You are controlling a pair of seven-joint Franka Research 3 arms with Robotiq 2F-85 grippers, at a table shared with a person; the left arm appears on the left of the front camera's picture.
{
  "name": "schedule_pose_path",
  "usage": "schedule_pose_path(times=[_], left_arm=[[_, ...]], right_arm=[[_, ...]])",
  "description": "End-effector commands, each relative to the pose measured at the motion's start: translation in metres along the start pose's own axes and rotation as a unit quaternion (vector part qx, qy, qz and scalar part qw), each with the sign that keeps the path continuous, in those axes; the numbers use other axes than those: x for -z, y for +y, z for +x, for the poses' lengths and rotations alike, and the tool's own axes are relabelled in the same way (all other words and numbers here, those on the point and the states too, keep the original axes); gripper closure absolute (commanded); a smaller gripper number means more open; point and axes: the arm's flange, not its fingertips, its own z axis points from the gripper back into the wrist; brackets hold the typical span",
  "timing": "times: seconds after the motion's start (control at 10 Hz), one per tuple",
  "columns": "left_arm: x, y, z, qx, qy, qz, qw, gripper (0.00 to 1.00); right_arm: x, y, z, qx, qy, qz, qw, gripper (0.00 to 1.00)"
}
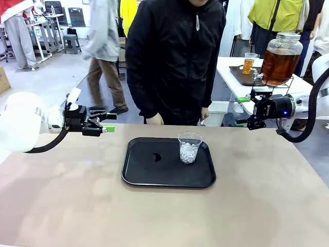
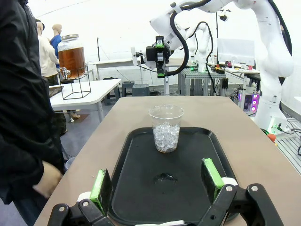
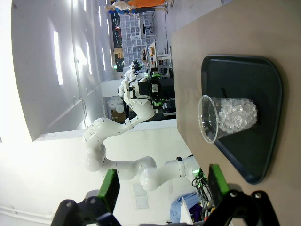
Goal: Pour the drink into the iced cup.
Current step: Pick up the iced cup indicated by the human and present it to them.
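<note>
Cup [image 1: 189, 147] of ice is stood upright on the black tray [image 1: 144, 175], toward the tray's far right corner. Tray is set mid-worktop [image 1: 61, 206], a little nearer the far edge, presumably so spills are caught and either arm is given reach. A small dark mark [image 1: 157, 157] is seen on the tray left of the cup. Whether it is liquid cannot be told.

Drink [image 1: 276, 67] is not on the worktop. It is held in a large glass jar [image 1: 286, 43] with lid and tap, raised on a wire stand [image 2: 89, 87] on a white side table [image 1: 226, 67] beyond the far right corner. The raising is judged to be for putting a cup under the tap.

Left jaws are released and empty at the far edge near the left corner, green pads [image 2: 101, 188] aimed across at the cup. Right jaws are likewise released, nothing gripped, parked off the far right corner between worktop and jar. Both are well apart from the cup. This is judged a standby pose, with the tray left free for the person [image 1: 175, 56] stood at the far edge, one hand [image 1: 154, 119] hanging just behind it.

Pour is judged not started, as only ice is seen in the cup.
</note>
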Motion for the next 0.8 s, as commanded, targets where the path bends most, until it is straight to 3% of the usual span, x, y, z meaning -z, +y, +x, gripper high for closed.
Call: schedule_pose_path(times=[0.0, 0.7], left_arm=[[0.0006, 0.0002, 0.0016, 0.002, 0.003, 0.002, 1.0, 0.0], [0.0006, 0.0002, 0.0016, 0.002, 0.003, 0.002, 1.0, 0.0]], right_arm=[[-0.0001, 0.0019, 0.001, -0.002, -0.001, -0.001, 1.0, 0.0], [-0.0001, 0.0019, 0.001, -0.002, -0.001, -0.001, 1.0, 0.0]])
